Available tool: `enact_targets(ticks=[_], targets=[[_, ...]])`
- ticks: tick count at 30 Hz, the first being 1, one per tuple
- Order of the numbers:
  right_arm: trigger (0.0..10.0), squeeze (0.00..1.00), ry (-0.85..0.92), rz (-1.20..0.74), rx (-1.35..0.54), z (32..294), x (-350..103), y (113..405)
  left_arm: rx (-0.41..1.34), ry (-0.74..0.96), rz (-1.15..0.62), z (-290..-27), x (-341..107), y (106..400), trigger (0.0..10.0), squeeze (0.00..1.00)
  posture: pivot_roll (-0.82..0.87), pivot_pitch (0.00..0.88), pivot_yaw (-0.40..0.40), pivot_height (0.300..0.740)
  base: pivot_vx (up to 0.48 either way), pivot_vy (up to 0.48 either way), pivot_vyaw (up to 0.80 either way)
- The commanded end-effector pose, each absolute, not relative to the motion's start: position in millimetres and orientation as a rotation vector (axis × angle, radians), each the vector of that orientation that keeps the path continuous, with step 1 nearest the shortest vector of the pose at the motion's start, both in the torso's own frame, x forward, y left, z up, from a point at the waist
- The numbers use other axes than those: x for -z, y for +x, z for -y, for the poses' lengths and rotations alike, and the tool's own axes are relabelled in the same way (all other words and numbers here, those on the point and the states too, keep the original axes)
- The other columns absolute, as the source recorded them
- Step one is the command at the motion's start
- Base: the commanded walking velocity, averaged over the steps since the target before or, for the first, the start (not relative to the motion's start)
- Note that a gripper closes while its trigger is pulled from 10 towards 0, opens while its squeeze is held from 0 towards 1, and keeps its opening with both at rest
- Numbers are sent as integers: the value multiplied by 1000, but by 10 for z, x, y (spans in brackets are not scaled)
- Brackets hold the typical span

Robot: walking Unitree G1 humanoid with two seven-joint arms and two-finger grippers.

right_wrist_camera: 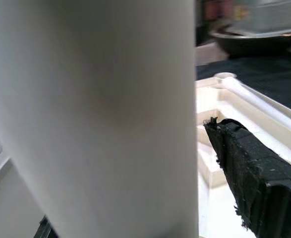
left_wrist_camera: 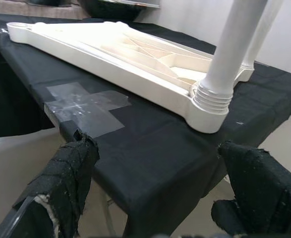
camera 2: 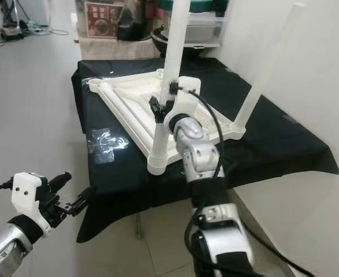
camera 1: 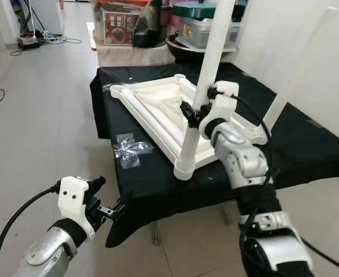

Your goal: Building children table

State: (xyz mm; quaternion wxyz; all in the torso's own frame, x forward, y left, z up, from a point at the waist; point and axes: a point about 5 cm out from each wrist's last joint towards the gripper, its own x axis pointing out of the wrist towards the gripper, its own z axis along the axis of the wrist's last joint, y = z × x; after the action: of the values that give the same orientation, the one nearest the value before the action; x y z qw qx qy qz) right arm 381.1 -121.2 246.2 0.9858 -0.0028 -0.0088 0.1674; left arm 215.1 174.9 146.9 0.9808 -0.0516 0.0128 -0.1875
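Note:
A white children's table top point(camera 1: 157, 107) lies upside down on a black-draped table point(camera 1: 152, 190). A white leg point(camera 1: 208, 63) stands upright in its near corner socket point(left_wrist_camera: 207, 106), and a second leg point(camera 1: 301, 66) stands at the right corner. My right gripper point(camera 1: 199, 103) is open around the near leg about halfway up. In the right wrist view the leg point(right_wrist_camera: 95, 114) sits large and close, with one black finger point(right_wrist_camera: 249, 168) beside it. My left gripper point(camera 1: 108, 197) hangs open and holds nothing, low before the table's front left edge; its fingers point(left_wrist_camera: 66, 183) point at the cloth edge.
A crumpled clear tape patch point(camera 1: 130, 149) is stuck on the cloth near the left edge. Behind the table are storage boxes point(camera 1: 120, 26) and a dark bowl point(camera 1: 183, 49). A white wall point(camera 1: 308, 34) runs along the right. Bare floor point(camera 1: 36, 115) lies to the left.

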Motion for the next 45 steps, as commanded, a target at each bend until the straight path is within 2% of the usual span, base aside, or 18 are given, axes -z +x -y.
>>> enact_targets(ticks=[1,5,7,15,16,17,18,19,20,25,31,32,33,35,37,42,44,45], targets=[[10000,0,11,13,-373,1245,-2471,3820,376,-99,-42,-1754,-1422,2155,10000,0,101,0,-103,740,0,0,0],[10000,0,25,4,-420,1258,-2475,3815,375,-98,-41,-1758,-1419,2160,10000,0,98,0,-102,740,0,0,0],[10000,0,109,-53,-550,1274,-2375,3820,381,-97,-41,-1742,-1412,2169,10000,0,100,0,-100,740,0,0,0],[10000,0,118,33,-705,1374,-2383,3870,388,-89,-39,-1749,-1419,2179,10000,0,106,0,-98,740,0,0,0],[6824,0,114,37,-719,1409,-2379,3881,389,-89,-38,-1747,-1421,2179,10000,0,111,0,-99,740,0,0,0],[6824,0,114,37,-719,1409,-2379,3881,389,-89,-38,-1747,-1421,2179,10000,0,111,0,-99,740,0,0,0],[667,0,99,41,-723,1458,-2366,3895,389,-88,-37,-1745,-1424,2177,10000,0,111,0,-100,740,0,0,0],[667,0,99,41,-723,1458,-2366,3895,389,-88,-37,-1745,-1424,2177,10000,0,111,0,-100,740,0,0,0],[0,0,91,42,-720,1499,-2352,3906,389,-88,-36,-1744,-1426,2176,10000,0,111,0,-100,740,0,0,0],[0,0,87,14,-648,1614,-2254,3948,390,-86,-38,-1745,-1421,2170,10000,0,113,0,-100,740,0,0,0],[0,0,100,4,-556,1540,-2129,3939,393,-84,-40,-1743,-1415,2167,10000,0,110,0,-90,740,0,0,0],[0,0,115,-23,-416,1488,-2015,3931,396,-82,-42,-1746,-1413,2165,10000,0,107,0,-85,740,0,0,0],[0,0,115,-23,-416,1488,-2015,3931,396,-82,-42,-1746,-1413,2165,10000,0,107,0,-85,740,0,0,0],[0,0,135,-54,-170,1343,-1861,3834,395,-80,-45,-1759,-1405,2176,10000,0,101,0,-72,740,0,0,0],[0,0,131,-56,-76,1257,-1809,3765,392,-82,-48,-1762,-1394,2186,10000,0,98,0,-67,740,0,0,0],[0,0,158,-80,25,982,-1738,3642,376,-88,-56,-1775,-1362,2214,10000,0,98,0,-67,740,0,0,0],[0,0,158,-80,25,982,-1738,3642,376,-88,-56,-1775,-1362,2214,10000,0,98,0,-67,740,0,0,0],[0,0,176,-94,35,840,-1732,3629,359,-93,-63,-1800,-1345,2230,10000,0,117,0,-65,740,0,0,0]])
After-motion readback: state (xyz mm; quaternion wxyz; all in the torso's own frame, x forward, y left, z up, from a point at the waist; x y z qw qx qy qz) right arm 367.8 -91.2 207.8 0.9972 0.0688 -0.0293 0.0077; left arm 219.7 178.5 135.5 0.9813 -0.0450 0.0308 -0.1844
